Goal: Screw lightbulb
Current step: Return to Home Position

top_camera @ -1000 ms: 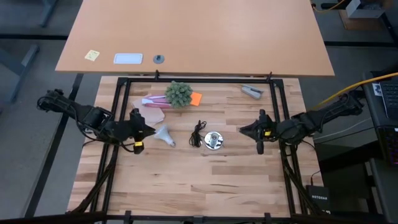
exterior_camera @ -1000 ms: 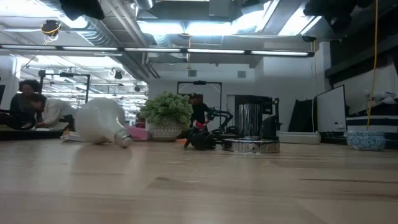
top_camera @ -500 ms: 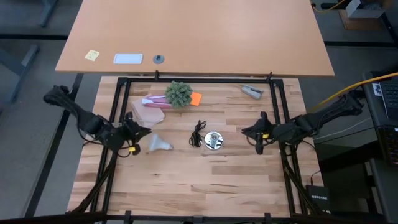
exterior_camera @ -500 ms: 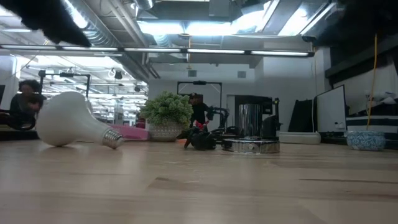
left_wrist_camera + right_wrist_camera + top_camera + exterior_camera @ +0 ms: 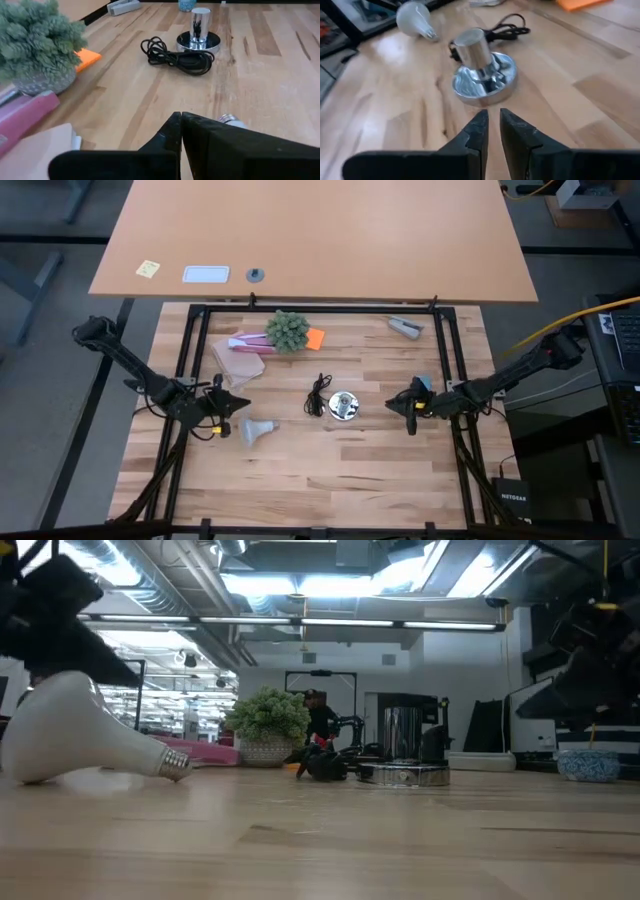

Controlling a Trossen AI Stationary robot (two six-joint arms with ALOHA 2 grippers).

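Note:
The frosted white lightbulb (image 5: 254, 430) lies on its side on the wooden table, dome toward the left edge and grey screw base (image 5: 174, 762) toward the right. My left gripper (image 5: 244, 402) hangs low just to the far side of it, shut and apart from it. In the left wrist view only the base (image 5: 228, 119) peeks past the fingers (image 5: 180, 118). The silver socket disc (image 5: 344, 405) with its coiled black cord (image 5: 318, 396) rests mid-table. My right gripper (image 5: 393, 405) is low to the socket's right, fingers (image 5: 492, 118) shut to a thin slit, holding nothing.
A small potted plant (image 5: 287, 330), a pink cloth and tan board (image 5: 240, 352) and an orange card (image 5: 316, 337) sit at the far left. A grey tool (image 5: 405, 327) lies at the far right. Bare wood spans the near half of the table.
Both arms have sunk low toward the table. The lightbulb has rolled toward the near edge, away from my left gripper, and now lies farther left and larger in the low view. The socket and cord have stayed put.

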